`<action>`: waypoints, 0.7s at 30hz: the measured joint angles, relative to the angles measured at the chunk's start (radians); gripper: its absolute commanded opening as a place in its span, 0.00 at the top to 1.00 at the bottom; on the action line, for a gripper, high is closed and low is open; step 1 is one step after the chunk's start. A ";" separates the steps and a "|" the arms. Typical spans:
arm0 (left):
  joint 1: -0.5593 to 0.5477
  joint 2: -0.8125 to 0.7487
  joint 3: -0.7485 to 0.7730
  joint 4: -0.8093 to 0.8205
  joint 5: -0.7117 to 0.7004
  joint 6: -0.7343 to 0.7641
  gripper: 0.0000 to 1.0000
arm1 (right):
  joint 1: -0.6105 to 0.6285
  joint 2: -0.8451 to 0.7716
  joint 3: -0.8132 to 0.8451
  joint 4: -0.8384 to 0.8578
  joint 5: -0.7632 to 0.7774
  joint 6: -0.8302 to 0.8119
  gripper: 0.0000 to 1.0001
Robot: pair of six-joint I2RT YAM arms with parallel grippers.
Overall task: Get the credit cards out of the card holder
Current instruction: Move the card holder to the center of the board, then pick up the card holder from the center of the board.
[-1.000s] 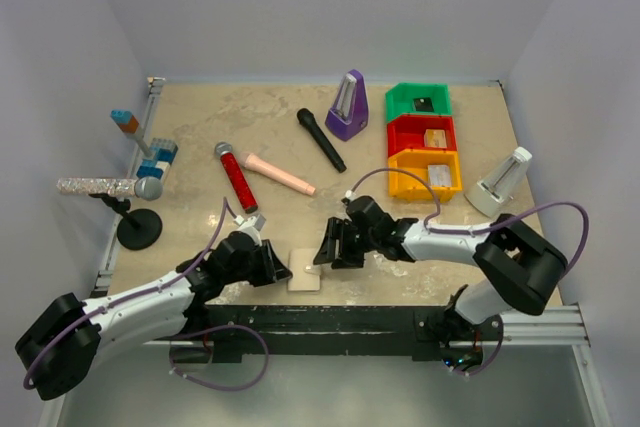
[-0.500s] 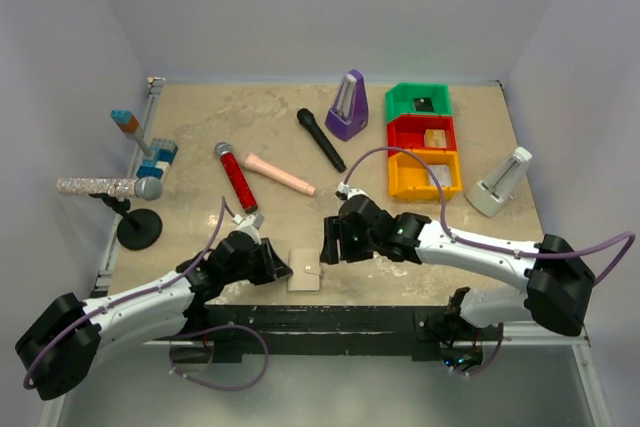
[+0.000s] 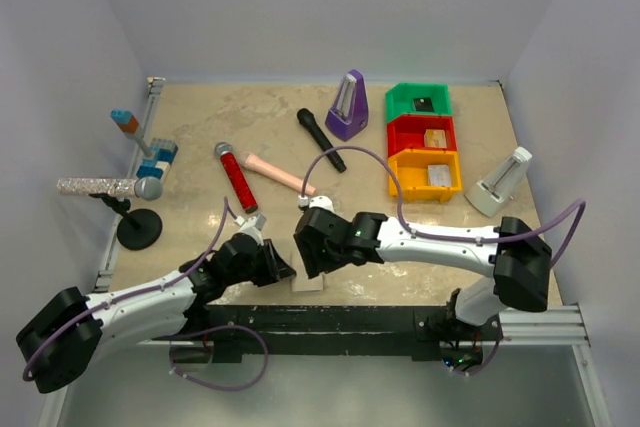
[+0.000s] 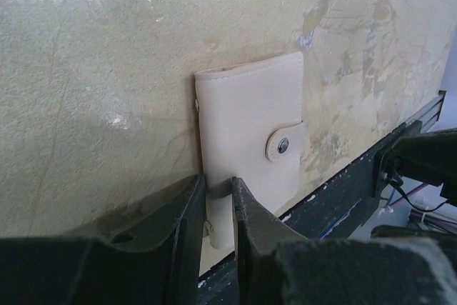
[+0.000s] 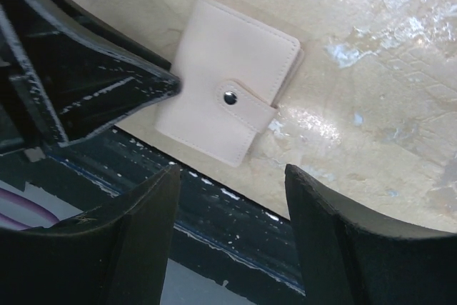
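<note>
Pinching one narrow edge of the card holder (image 4: 246,130), the left end effector (image 4: 216,205) is clenching its two fingers almost together, with the beige leather running into the slim gap between them. That grip is probably serving as an anchor, so the wallet is not sliding about while the other arm is working on it.

The card holder is lying flat at the very near edge of the counter (image 3: 300,137). Its gripped end is stopping just short of the dark front rail. It is sitting folded shut, with the snap tab (image 4: 284,144) pressed down across its open side, so the credit cards are not showing in any view and are presumably inside.

The right end effector (image 5: 230,176) is hovering directly over the holder (image 5: 228,108), fingers spread wide and grasping nothing. The snap tab (image 5: 239,101) is sitting roughly between them, as seen from the right wrist. From above, the two wrists are crowding close together over the wallet (image 3: 307,282), with most of it hiding beneath the right arm.

The task is looking barely begun. The snap is needing to be popped first, and the right arm is seeming placed for exactly that, approaching from the tab side while the left is holding the opposite end.
</note>
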 measured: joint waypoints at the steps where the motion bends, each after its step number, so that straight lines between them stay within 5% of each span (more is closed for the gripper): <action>1: -0.003 0.000 0.000 0.002 -0.003 -0.005 0.74 | 0.013 0.017 0.031 -0.019 0.014 -0.005 0.36; 8: -0.013 -0.023 -0.022 0.011 -0.012 -0.024 0.74 | 0.035 0.064 0.082 -0.053 0.028 -0.006 0.34; 21: -0.019 -0.053 -0.062 0.048 -0.026 -0.053 0.75 | 0.015 0.039 -0.216 0.197 -0.172 0.126 0.42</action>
